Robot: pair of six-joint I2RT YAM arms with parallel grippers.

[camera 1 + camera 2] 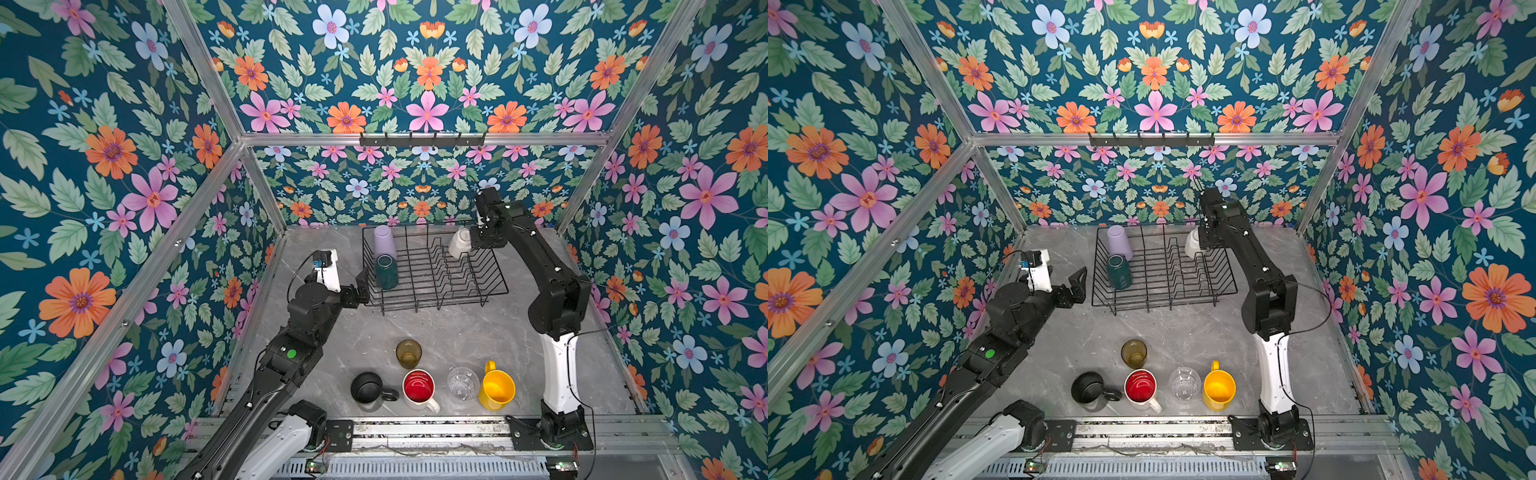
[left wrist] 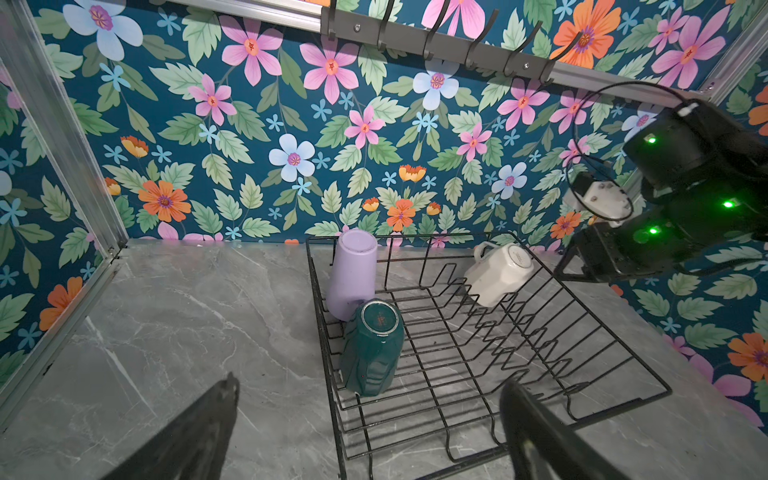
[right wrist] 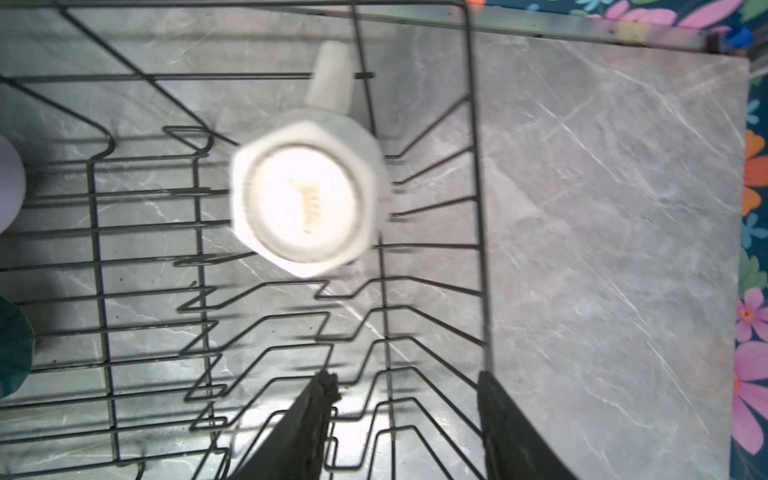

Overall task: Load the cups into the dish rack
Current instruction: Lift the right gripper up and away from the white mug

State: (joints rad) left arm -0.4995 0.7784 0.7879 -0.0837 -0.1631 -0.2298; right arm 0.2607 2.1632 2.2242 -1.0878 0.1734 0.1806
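Right wrist view reveals right jaws parted, clear of mug (image 3: 305, 195); left jaws wide.

Looking like a robotics lab cell dressed up as a kitchen corner: standing boxed in by aluminium frame bars (image 1: 299, 139) carrying floral wallpaper (image 1: 104, 166), showing two robot arms (image 1: 559, 299) bolted to a slotted rail (image 1: 436, 430) at the front edge, and offering a grey marble-look tabletop (image 1: 457, 332), a wall hook rack (image 1: 422, 141) and a black wire dish rack (image 1: 436, 274).

Teal floral walls (image 1: 428, 62), grey marble tabletop (image 1: 457, 332), black hook rail (image 1: 422, 140)
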